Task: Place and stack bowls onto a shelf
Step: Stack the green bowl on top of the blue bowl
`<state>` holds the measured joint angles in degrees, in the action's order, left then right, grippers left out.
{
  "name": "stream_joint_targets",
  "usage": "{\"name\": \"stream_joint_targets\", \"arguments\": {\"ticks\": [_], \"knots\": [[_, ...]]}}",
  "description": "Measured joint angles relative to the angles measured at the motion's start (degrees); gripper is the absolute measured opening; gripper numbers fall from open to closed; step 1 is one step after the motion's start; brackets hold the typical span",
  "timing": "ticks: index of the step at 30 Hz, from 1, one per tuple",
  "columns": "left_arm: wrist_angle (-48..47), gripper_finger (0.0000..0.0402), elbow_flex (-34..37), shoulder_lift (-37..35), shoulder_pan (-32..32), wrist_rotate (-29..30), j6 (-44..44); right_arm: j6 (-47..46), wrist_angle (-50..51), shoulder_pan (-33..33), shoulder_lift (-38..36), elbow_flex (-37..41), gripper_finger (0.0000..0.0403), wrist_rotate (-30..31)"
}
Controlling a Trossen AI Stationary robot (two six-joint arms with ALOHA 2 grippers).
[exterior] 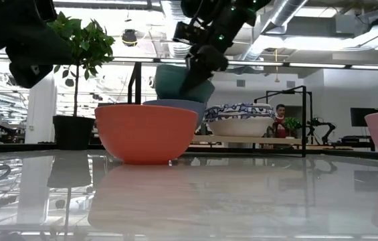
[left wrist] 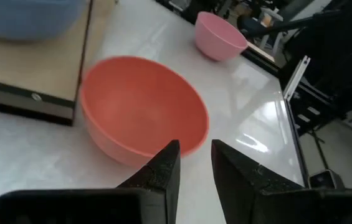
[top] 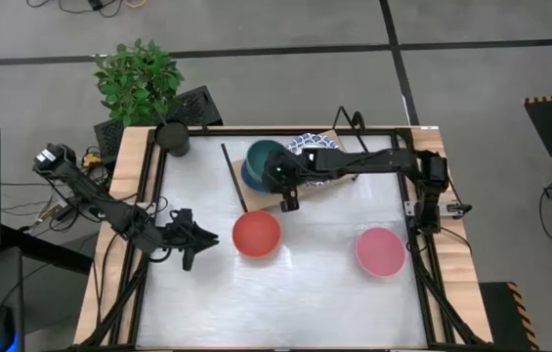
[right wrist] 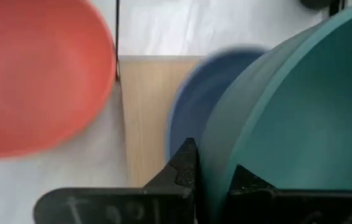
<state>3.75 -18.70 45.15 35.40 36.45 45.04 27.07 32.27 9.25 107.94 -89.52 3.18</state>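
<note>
My right gripper (right wrist: 216, 162) is shut on the green bowl (top: 264, 156), which is tilted over the blue bowl (exterior: 175, 105) on the light-brown shelf (right wrist: 144, 112). Whether green touches blue, I cannot tell. White bowls with blue patterned rims (exterior: 240, 115) sit stacked on the shelf beside them. The red bowl (top: 256, 235) rests on its base on the white table in front of the shelf. My left gripper (left wrist: 194, 165) hovers just left of the red bowl (left wrist: 141, 112), fingers a little open, touching nothing. The pink bowl (top: 380, 250) stands on the table's right side. My right gripper pinches the green bowl's rim wall (right wrist: 216, 186), one finger (right wrist: 185, 168) outside the bowl and one (right wrist: 244, 180) inside. The fingers come from the table's right side, slanting down. The bowl hangs tilted in the hold, above the blue bowl.
A potted plant (top: 144, 83) stands at the table's far left corner. The shelf's black wire frame (top: 233, 178) runs along its left edge. Bare white tabletop lies between the red and pink bowls and along the near edge. A person (exterior: 280, 120) shows far behind the table.
</note>
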Motion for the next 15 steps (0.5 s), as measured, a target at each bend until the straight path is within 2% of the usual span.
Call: {"name": "stream_joint_targets", "arguments": {"ticks": [3,15], "knots": [[-0.4,0.0077,0.3,-1.2,0.0,1.5,-1.8,-0.2,-0.6,0.4,0.0,-0.2,0.003,-2.9],[-0.9,0.0077,0.3,-1.0,0.0,2.3,-3.5,1.7,-0.5,0.5,0.0,-0.1,0.0075,-4.9]]}}
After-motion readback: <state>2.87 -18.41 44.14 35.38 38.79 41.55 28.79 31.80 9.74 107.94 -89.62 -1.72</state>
